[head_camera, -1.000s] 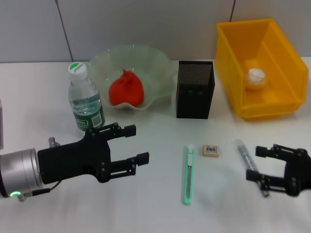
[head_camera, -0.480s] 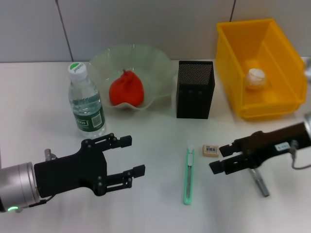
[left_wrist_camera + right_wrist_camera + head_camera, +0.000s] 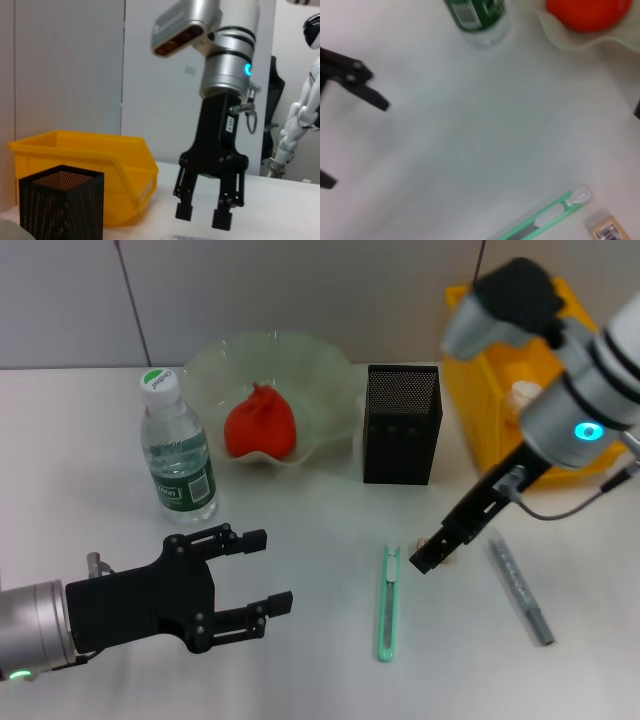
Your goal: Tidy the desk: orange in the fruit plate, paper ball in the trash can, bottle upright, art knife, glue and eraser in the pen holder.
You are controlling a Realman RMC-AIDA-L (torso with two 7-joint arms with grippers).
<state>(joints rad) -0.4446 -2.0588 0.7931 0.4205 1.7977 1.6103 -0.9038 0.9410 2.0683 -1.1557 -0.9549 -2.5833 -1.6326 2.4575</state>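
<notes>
My right gripper (image 3: 428, 556) points down, open, just above the table where the eraser (image 3: 606, 230) lies; the head view hides most of the eraser behind its fingers. In the left wrist view the right gripper (image 3: 202, 216) shows both fingers apart and empty. The green art knife (image 3: 388, 600) lies to its left, the grey glue stick (image 3: 518, 585) to its right. Low at the front left, my left gripper (image 3: 268, 568) hovers open and empty. The bottle (image 3: 178, 445) stands upright. The orange (image 3: 260, 425) rests in the fruit plate (image 3: 240, 350). The paper ball (image 3: 523, 392) sits in the yellow trash can (image 3: 472, 400).
The black mesh pen holder (image 3: 402, 425) stands between the plate and the trash can, behind the knife and eraser. My right arm crosses in front of the trash can. White tabletop lies between the two grippers.
My right arm rose and swung left, turning its gripper from lying beside the glue stick to pointing down over the eraser. The left gripper drew back slightly toward the front edge.
</notes>
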